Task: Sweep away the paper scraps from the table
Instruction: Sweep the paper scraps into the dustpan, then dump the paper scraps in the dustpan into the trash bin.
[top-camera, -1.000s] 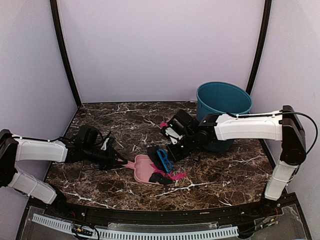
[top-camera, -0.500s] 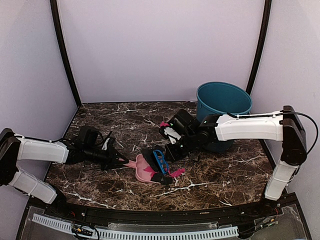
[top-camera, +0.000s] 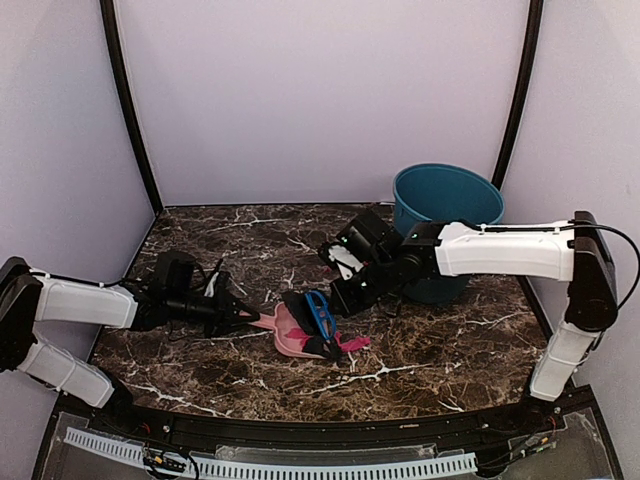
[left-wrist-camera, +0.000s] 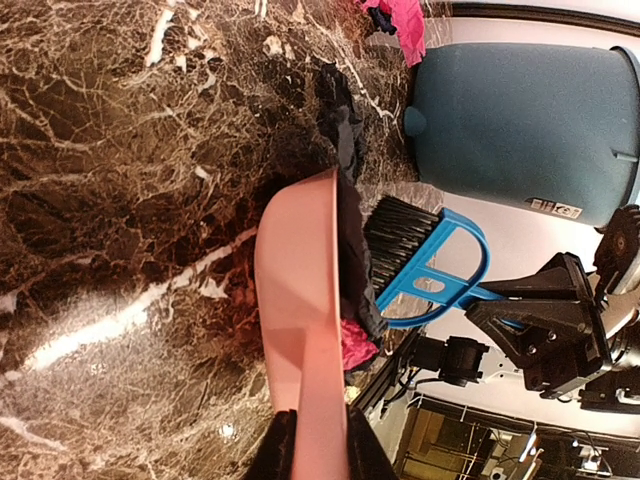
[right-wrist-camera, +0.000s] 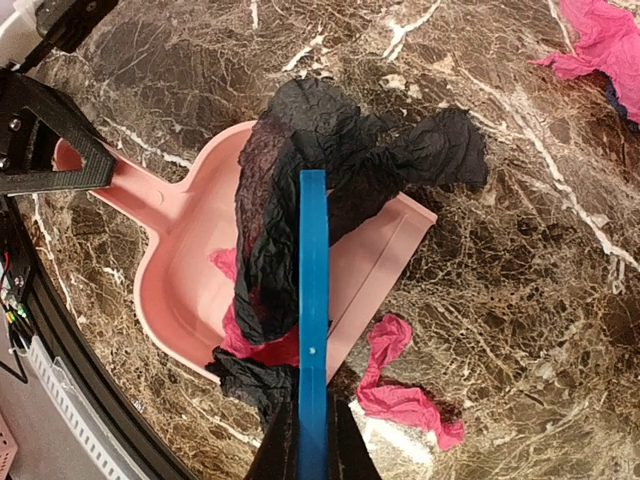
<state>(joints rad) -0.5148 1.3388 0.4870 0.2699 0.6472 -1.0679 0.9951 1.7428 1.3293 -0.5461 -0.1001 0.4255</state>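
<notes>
While both arms reach in over the middle of the counter (top-camera: 470, 345), the left claw (top-camera: 243, 322) is pinched tight around the handle of a pale-pink dustpan (top-camera: 288, 338), whose open mouth is turned toward the right arm. From the other side, the right claw (top-camera: 338, 298) is clamped just as firmly on the handle of a small blue brush (top-camera: 320, 314). Its dark bristles (left-wrist-camera: 400, 235) sit right at the pan's open edge, pressed against crumpled paper.

Most of the paper scraps I can see are gathered at the pan. A big black scrap (right-wrist-camera: 350, 150) is draped across its mouth, partly inside and partly hanging over the lip onto the marble. Under it, inside the pan, some magenta paper (right-wrist-camera: 232, 335) shows, and a smaller black wad (right-wrist-camera: 245, 380) sits at the pan's corner. One magenta strip (right-wrist-camera: 400, 395) lies on the counter just outside the lip, not in the pan. Another magenta scrap (right-wrist-camera: 600, 40) lies well apart from the pan on the bare marble, nearer a teal bucket (top-camera: 445, 200). The bucket stands upright at the back right, behind the right arm.
</notes>
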